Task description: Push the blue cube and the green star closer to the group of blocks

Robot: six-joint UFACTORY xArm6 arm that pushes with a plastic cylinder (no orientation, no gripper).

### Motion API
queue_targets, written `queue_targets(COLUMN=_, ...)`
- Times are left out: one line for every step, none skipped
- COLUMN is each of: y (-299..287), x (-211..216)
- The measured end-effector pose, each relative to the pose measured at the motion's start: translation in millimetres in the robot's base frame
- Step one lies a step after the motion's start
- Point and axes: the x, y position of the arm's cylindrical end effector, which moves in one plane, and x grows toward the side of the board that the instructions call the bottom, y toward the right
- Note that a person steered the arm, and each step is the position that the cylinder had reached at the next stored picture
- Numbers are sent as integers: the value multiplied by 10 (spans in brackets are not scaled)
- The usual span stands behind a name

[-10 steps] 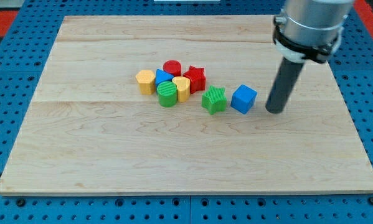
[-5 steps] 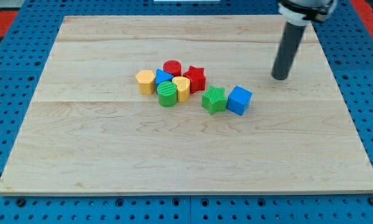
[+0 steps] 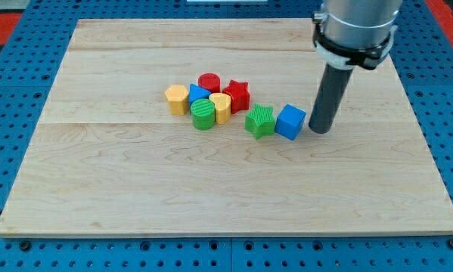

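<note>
Standing just to the view's right of the blue cube [image 3: 290, 122], my tip [image 3: 319, 131] rested on the table [image 3: 211, 189], very close to the cube's right face; whether it touched could not be told. The rod rose straight from there toward the view's top into the grey arm housing. There was no gripper on this arm, so nothing was clenched or grasped.

The blue cube sat a little right of the table's centre, with the green star [image 3: 260, 121] just beside it on the view's left, the two touching or nearly so. Both lay to the lower right of the group of blocks, the star separated from the nearest members by a narrow strip of bare wood.

The group itself was a tight cluster left of centre. A red cylinder [image 3: 209, 81] was at its top, with a red star [image 3: 237, 94] to its right. A yellow block [image 3: 177, 99] marked the left end, and a blue block [image 3: 198, 93] sat behind the green cylinder [image 3: 203, 114]. Another yellow block [image 3: 221, 107], possibly heart-shaped, sat between the green cylinder and the red star, the latter closest to the green star.
</note>
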Motion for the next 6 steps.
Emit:
queue_targets(y=-233, x=16)
queue_targets(y=-459, x=16)
queue_targets(y=-669, x=16)
queue_targets(y=-757, x=-36)
queue_targets(y=-758, x=-79)
queue_targets(y=-758, x=-58)
